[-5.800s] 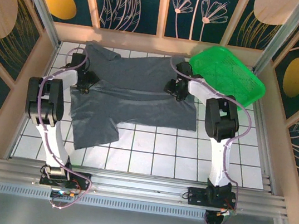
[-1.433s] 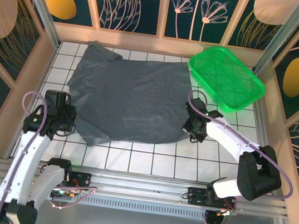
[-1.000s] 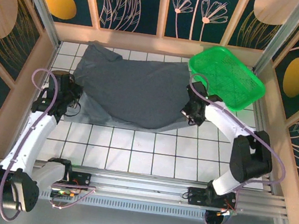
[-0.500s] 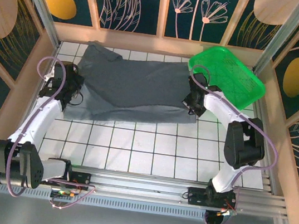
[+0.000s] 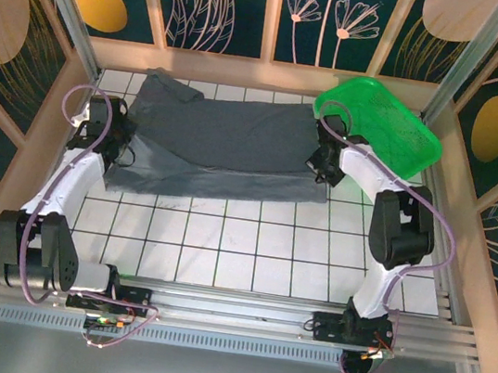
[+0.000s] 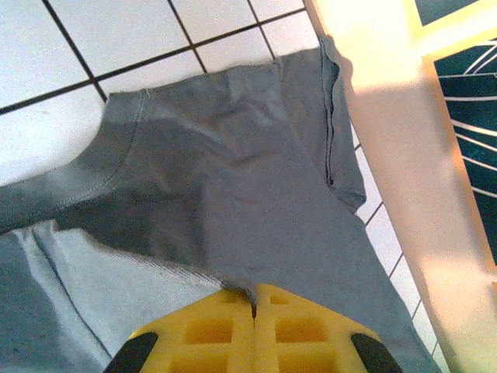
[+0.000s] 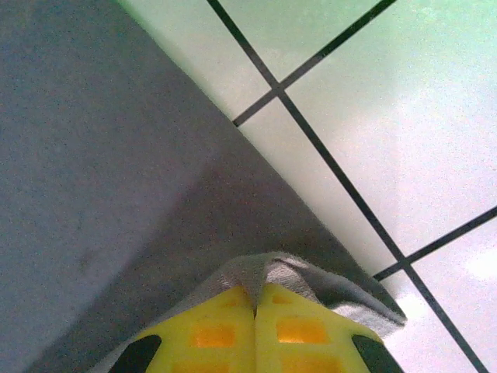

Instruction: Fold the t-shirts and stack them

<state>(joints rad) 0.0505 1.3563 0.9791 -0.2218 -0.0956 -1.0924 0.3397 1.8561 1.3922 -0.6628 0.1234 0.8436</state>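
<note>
Since the previous frame, both arms are drawing the near hem farther back, widening the fold. The plain slate-grey soft cloth t-shirt is lying doubled between your two claws. The left gripper is clenching the hem's left corner; the right gripper is clenching its right corner. Keep both moving level and together, so the carried edge is landing square on the layer ahead of them, clear of the green plastic mesh basket beyond the right claw.

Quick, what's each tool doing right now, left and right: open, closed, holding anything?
Left tool: closed, pinching an edge of the t-shirt.
Right tool: closed, pinching another edge of the same t-shirt.
</note>
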